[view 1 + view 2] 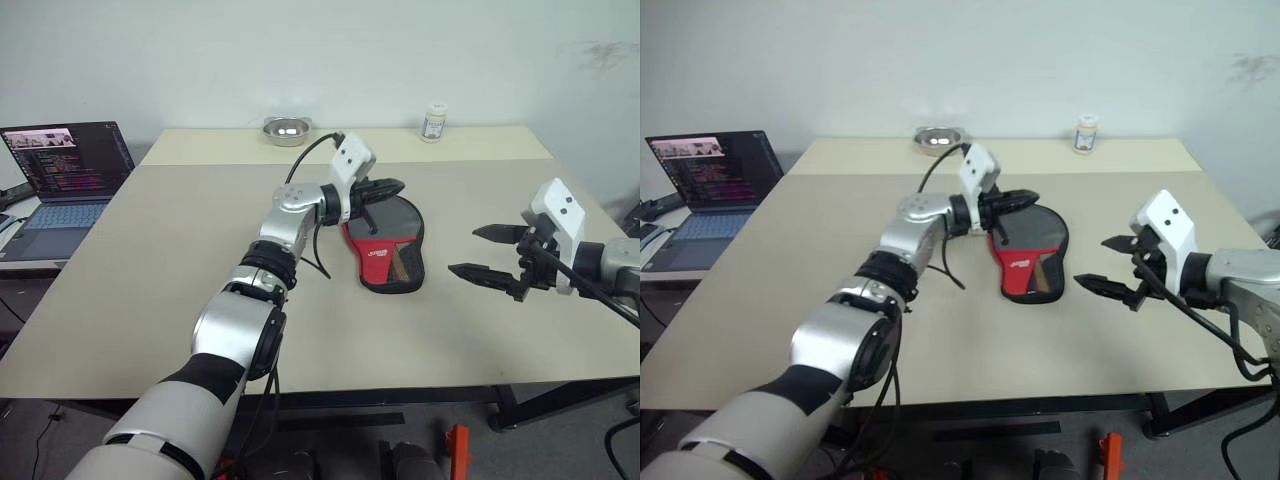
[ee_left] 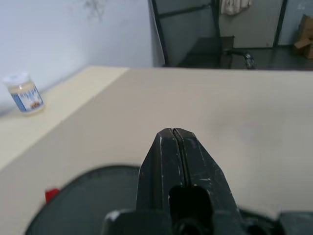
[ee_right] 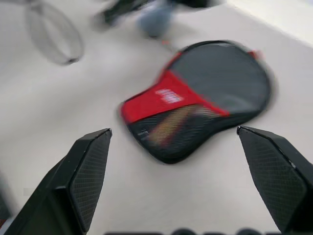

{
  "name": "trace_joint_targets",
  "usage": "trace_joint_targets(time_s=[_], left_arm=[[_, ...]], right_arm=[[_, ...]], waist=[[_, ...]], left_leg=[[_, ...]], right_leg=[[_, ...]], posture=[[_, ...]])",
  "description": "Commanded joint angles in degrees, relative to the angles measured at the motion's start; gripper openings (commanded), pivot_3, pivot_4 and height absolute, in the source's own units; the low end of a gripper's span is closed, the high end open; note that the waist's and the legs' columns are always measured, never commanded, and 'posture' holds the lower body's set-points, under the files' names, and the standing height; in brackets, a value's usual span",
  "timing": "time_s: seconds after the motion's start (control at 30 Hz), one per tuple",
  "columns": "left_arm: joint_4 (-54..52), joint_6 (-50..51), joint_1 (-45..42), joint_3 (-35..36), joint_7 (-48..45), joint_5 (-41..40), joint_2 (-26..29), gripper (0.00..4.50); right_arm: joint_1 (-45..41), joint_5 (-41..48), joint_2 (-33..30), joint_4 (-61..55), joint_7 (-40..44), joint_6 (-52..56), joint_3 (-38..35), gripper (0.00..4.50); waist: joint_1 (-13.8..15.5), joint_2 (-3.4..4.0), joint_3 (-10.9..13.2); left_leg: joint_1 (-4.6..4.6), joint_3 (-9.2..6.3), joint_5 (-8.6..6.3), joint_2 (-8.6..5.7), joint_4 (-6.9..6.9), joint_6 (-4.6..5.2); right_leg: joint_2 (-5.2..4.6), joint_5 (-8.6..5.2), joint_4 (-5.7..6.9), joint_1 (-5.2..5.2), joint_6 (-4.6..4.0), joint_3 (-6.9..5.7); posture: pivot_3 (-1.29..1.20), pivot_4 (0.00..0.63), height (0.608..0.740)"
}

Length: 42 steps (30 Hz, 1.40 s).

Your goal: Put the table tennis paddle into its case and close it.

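Note:
The black case point(image 1: 392, 240) with its red panel lies flat on the table, round end toward the far side. Through its mesh pocket a brownish handle of the table tennis paddle point(image 3: 168, 125) shows; the rest of the paddle is hidden inside. My left gripper point(image 1: 398, 185) hovers level over the case's round end, shut, and its fingertips point(image 2: 173, 132) press together with nothing seen between them. To the right of the case, my right gripper point(image 1: 463, 250) stands open above the table, pointing toward the case and apart from it.
A laptop point(image 1: 65, 170) sits on a side table at the left. A metal bowl point(image 1: 286, 129) and a small jar point(image 1: 434, 121) stand along the table's far edge. A black cable point(image 1: 318, 255) loops under my left forearm.

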Motion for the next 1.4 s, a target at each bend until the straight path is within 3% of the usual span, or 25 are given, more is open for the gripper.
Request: trace_joint_targets(time_s=[0.03,0.27,0.53,1.23,1.33,1.4], left_arm=[[-8.18,2.68,3.12,2.08,-6.18,-3.37,4.31,0.01],[-24.25,10.86,14.62,3.91,-10.44,-6.1,14.68,0.01],[-38.45,18.53,21.22,4.65,-8.45,-9.03,19.08,0.01],[-35.8,15.11,21.91,3.72,-7.35,-8.16,19.3,0.01],[-35.81,14.9,22.11,3.52,-7.45,-8.08,19.5,0.0],[-35.79,14.75,22.35,3.43,-7.56,-7.99,19.74,0.0]], right_arm=[[-4.68,-4.68,3.94,6.88,-5.51,-1.64,2.69,4.5],[-15.18,-14.35,16.56,31.01,-12.54,-8.86,8.67,4.5],[-19.41,-19.14,22.49,46.79,-11.03,-16.3,10.08,4.5],[-24.23,-28.42,30.74,64.6,-7.39,-24.71,13.65,4.5],[-25.37,-29.09,31.28,67.85,-6.8,-25.11,13.32,3.99],[-25.94,-29.38,31.52,69.51,-5.92,-25.2,13.42,3.4]], waist=[[0.1,-0.01,0.01],[0.31,0.0,0.0],[0.99,0.0,0.01],[-0.8,0.06,-0.03],[-0.83,0.07,-0.04],[-0.83,0.07,-0.05]], left_leg=[[-0.01,-0.03,0.0,0.0,0.01,0.0],[-0.1,-0.06,0.13,0.0,0.0,-0.23],[-0.31,-0.17,0.14,-0.08,0.02,-0.26],[-0.13,-0.08,0.17,-0.01,0.01,-0.31],[-0.09,-0.08,0.17,-0.01,0.02,-0.31],[0.01,-0.09,0.18,0.0,0.01,-0.32]], right_leg=[[0.0,0.0,0.0,-0.02,0.0,-0.02],[-0.01,0.02,-0.04,-0.11,-0.03,-0.02],[-0.08,0.02,-0.14,-0.23,-0.03,-0.15],[-0.02,0.03,0.04,-0.22,-0.06,-0.06],[-0.02,0.05,0.06,-0.2,-0.08,-0.05],[-0.01,0.06,0.06,-0.1,-0.1,-0.05]], posture=[[0.0,0.15,0.74],[0.0,0.15,0.74],[0.0,0.15,0.74],[0.0,0.15,0.74],[0.0,0.15,0.74],[0.0,0.15,0.74]])
